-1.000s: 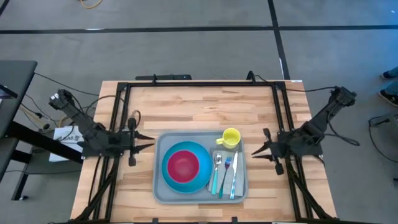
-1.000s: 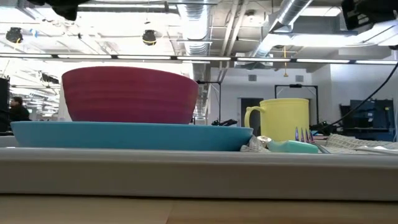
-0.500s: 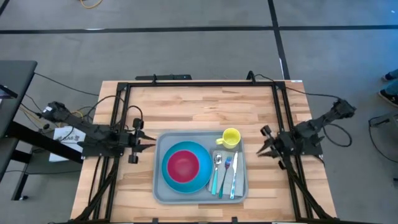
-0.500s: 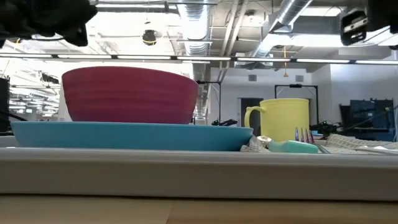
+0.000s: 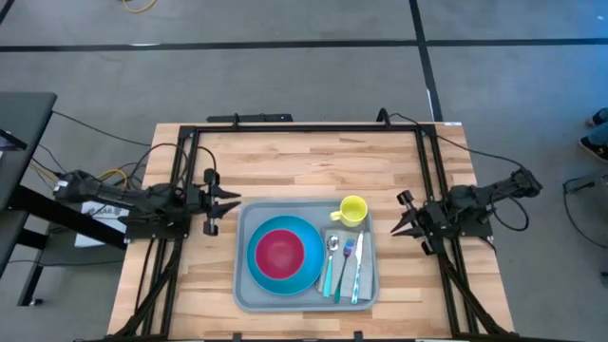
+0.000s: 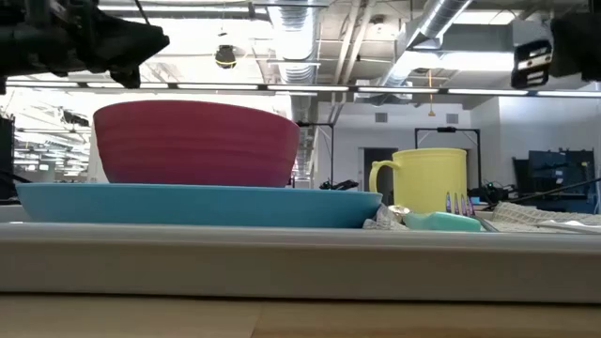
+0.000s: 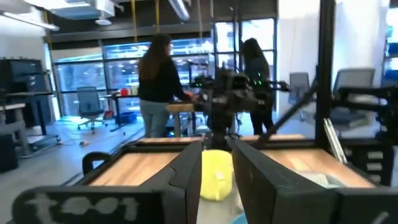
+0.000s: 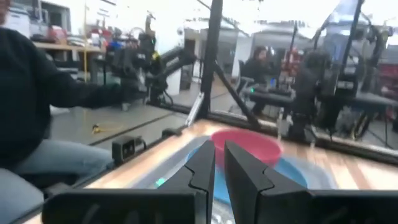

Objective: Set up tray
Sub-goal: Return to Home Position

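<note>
The grey-blue tray (image 5: 243,285) lies on the wooden table near its near edge. On it sits a blue plate (image 5: 302,277) bearing a red bowl (image 5: 278,253). A yellow mug (image 5: 352,210) stands upright in the tray's far right corner. A spoon (image 5: 332,245), a fork (image 5: 347,255) and a knife (image 5: 358,271) lie on a grey cloth (image 5: 367,249). My left gripper (image 5: 237,200) hovers just left of the tray, open by a narrow gap (image 7: 217,168). My right gripper (image 5: 395,228) hovers just right of it, shut to a sliver (image 8: 219,165).
Black frame rails (image 5: 304,127) run along the table's far edge and down both sides. Bare wood lies between the tray and the far rail. People show in the room behind, and a seated person's sleeve (image 8: 37,87) appears in the right wrist view.
Both arms have folded down lower, their elbows sinking outward, and both grippers have dropped into the top of the low view. The left gripper has shifted a little toward the far edge. The tray and everything on it have stayed still.
</note>
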You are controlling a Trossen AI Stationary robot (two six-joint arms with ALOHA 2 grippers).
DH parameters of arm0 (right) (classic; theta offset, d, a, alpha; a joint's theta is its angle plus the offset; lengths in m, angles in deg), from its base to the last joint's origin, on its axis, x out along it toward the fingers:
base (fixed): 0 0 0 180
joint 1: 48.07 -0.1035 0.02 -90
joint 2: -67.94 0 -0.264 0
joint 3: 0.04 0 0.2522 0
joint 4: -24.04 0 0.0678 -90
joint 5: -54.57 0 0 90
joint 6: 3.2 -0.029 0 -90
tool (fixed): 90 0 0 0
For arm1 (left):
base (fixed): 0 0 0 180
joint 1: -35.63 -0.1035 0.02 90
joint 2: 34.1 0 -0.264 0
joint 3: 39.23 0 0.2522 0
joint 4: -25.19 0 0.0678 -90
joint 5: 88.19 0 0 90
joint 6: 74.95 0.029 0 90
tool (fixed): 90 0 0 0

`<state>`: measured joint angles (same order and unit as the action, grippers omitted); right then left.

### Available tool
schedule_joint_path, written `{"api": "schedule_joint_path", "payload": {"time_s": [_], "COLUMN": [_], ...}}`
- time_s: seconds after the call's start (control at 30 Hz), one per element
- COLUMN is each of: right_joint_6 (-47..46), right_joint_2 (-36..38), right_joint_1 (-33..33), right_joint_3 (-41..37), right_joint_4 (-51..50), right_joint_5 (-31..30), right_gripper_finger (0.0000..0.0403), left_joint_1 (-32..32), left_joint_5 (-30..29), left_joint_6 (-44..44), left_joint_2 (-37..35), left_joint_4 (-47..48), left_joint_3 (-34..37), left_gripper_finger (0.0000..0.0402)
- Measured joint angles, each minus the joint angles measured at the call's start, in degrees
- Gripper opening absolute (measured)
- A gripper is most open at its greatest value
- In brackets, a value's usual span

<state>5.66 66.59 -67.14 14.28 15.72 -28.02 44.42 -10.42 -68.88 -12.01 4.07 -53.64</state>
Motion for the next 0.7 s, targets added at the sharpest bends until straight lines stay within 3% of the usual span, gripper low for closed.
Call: {"api": "schedule_joint_path", "payload": {"time_s": [0.1,0.2,0.43,0.7], "right_joint_6": [0.5,2.5,-4.4,-1.9], "right_joint_2": [1.3,1.3,1.2,1.3], "right_joint_1": [1.7,3.4,6.3,9.2], "right_joint_3": [0.0,0.0,0.0,0.0], "right_joint_4": [0.3,2.4,-2.6,-2.6], "right_joint_5": [0.9,5.6,7.6,8.0], "right_gripper_finger": [0.0029,0.0031,0.003,0.0029], "left_joint_1": [-3.0,-5.2,-6.3,-6.3], "left_joint_5": [4.8,8.3,0.2,1.7], "left_joint_6": [-2.9,-3.7,-5.6,-0.4], "left_joint_2": [0.0,0.0,-2.9,-14.2], "left_joint_4": [-0.7,-0.4,7.4,15.3], "left_joint_3": [0.0,0.0,0.0,0.1], "left_gripper_finger": [0.008,0.008,0.008,0.008]}}
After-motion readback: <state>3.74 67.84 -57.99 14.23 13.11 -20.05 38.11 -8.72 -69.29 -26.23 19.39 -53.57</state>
